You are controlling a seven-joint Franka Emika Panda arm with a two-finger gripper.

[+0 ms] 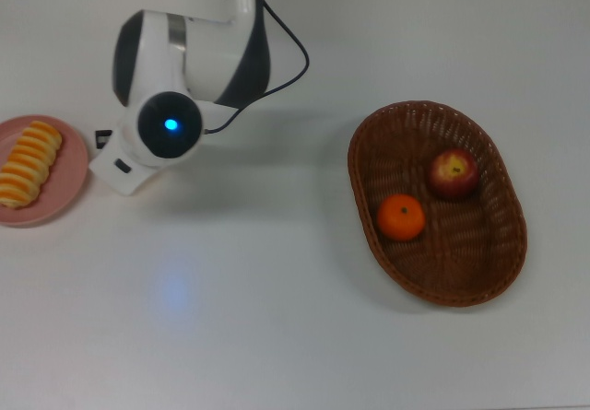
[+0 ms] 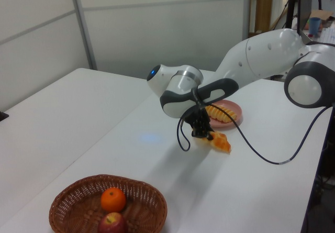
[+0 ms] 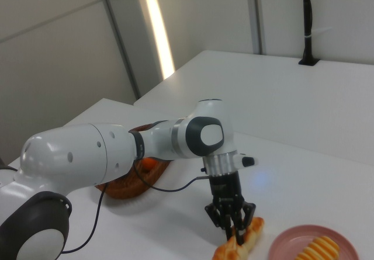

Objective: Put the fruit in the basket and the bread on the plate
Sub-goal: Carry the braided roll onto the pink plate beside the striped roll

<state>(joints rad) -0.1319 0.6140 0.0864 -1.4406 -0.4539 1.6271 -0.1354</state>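
In the left view my gripper (image 2: 201, 133) is shut on the twisted croissant-like bread (image 2: 219, 142) and holds it just above the table, close to the pink plate (image 2: 238, 111). The right view shows the same grasp, gripper (image 3: 234, 227) on the croissant (image 3: 238, 245), beside the plate (image 3: 291, 243). A ridged roll (image 1: 29, 163) lies on the plate (image 1: 76, 181) at the top view's left; there the arm hides my fingers and the croissant. The wicker basket (image 1: 461, 267) holds the red apple (image 1: 453, 172) and the orange mandarin (image 1: 401, 217).
The white arm (image 1: 189, 60) reaches in from the table's far edge in the top view, and its black cable (image 2: 261, 157) loops over the table in the left view. White tabletop (image 1: 258, 299) lies between plate and basket.
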